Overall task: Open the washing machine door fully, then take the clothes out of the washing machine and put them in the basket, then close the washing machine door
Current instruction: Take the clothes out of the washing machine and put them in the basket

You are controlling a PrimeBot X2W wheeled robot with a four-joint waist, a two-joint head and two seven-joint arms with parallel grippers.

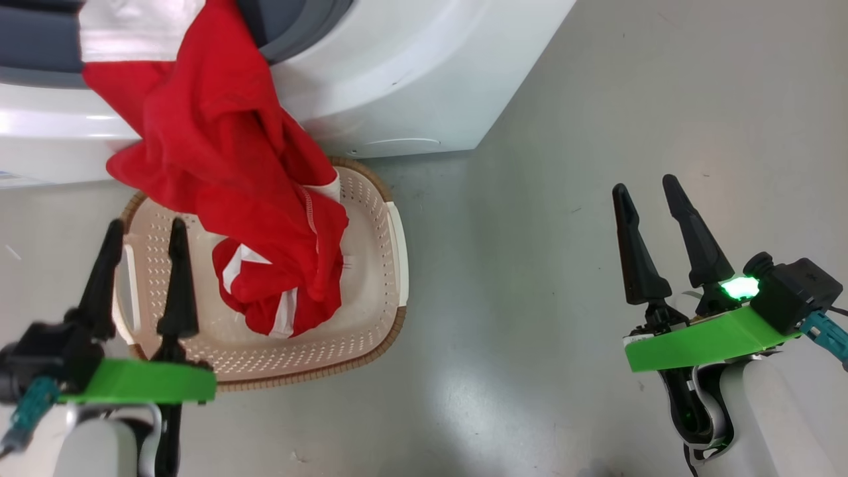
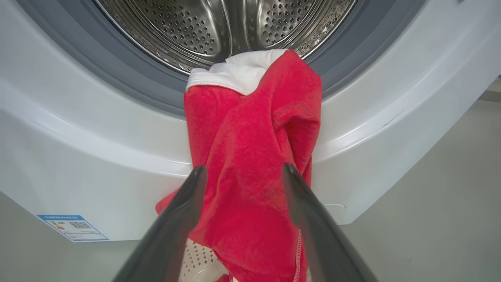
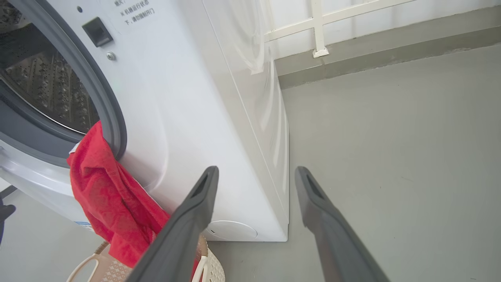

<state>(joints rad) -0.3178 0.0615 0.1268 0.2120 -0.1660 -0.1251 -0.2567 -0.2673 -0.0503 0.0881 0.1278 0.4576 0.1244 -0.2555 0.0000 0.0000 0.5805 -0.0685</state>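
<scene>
Red clothes (image 1: pixel 218 152) hang out of the washer (image 1: pixel 411 79) down into the basket (image 1: pixel 377 278); the lower end lies inside it. Left gripper (image 1: pixel 148 223) hovers at the basket's near edge, spread wide, empty; right gripper (image 1: pixel 644 183), also wide and empty, is over the floor (image 1: pixel 530 298).

Blue-edged label sticker (image 2: pixel 72 227) is seen at the lower left corner of the washing machine (image 2: pixel 98 164) front, in the left wrist view. A QR code (image 2: pixel 79 225) and a small coloured mark are made out on it; its print is too small to be read. Three short lines of grey printed characters (image 3: pixel 135 9) are seen at the top edge of the front, above the dark latch socket (image 3: pixel 97 32), in the right wrist view. They look Chinese and are not read with certainty.
</scene>
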